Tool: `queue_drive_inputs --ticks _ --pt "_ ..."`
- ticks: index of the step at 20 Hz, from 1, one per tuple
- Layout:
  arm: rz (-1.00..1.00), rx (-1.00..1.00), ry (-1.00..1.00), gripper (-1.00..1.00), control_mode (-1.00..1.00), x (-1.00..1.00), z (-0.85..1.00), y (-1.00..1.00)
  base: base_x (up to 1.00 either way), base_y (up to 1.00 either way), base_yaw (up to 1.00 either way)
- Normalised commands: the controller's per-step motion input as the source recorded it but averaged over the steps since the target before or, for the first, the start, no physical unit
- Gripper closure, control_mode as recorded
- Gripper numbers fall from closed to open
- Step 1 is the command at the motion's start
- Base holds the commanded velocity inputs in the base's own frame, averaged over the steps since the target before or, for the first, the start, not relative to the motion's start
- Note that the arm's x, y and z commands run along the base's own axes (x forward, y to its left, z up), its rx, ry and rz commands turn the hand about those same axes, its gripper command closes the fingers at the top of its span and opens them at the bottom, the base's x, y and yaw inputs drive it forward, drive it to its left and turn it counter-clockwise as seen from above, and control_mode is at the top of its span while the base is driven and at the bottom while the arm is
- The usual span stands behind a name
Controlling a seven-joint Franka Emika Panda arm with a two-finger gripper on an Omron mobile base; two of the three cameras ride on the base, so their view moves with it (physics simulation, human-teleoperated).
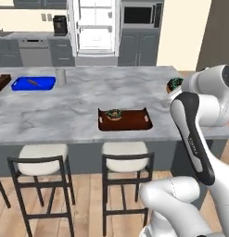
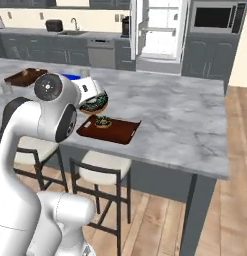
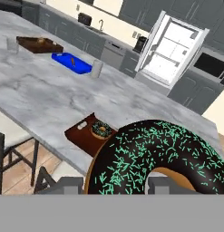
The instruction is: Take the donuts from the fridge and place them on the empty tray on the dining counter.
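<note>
Closest to your hand camera, a chocolate-iced donut (image 3: 156,158) with green sprinkles sits clamped in your end effector (image 3: 115,186), whose fingers are closed on it in front of the marble tabletop (image 1: 65,109). Your second donut (image 1: 114,114) already lies at the left end of the reddish-brown tray (image 1: 130,121). Beyond, the fridge (image 2: 160,32) stands open.

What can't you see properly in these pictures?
- Hand: in the hand view the held donut hides most of its fingers.
- Held donut: in the left base view the arm hides most of it.
- Thing in the blue tray: too small to name.
- Fridge shelves: washed out white in every view.
</note>
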Motion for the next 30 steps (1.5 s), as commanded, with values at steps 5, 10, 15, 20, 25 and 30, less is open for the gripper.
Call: queue_drive_inputs --ticks 5,10,15,20,25,30 --pt "0.0 0.0 0.0 1.0 1.0 0.0 0.0 0.0 0.39 1.0 -0.48" --pt "0.0 0.0 0.0 1.0 1.0 0.0 0.0 0.0 0.93 0.47 -0.27" --pt "0.0 0.0 0.0 1.0 1.0 0.0 0.0 0.0 1.0 -0.02 0.04" --pt "0.0 0.0 0.0 1.0 1.0 0.0 0.0 0.0 0.86 -0.01 0.17" --pt "0.0 0.0 0.0 1.0 1.0 0.0 0.0 0.0 0.25 0.01 0.0" --pt "0.0 0.0 0.23 1.0 -1.0 0.76 -0.16 -0.24 0.0 0.0 0.0"
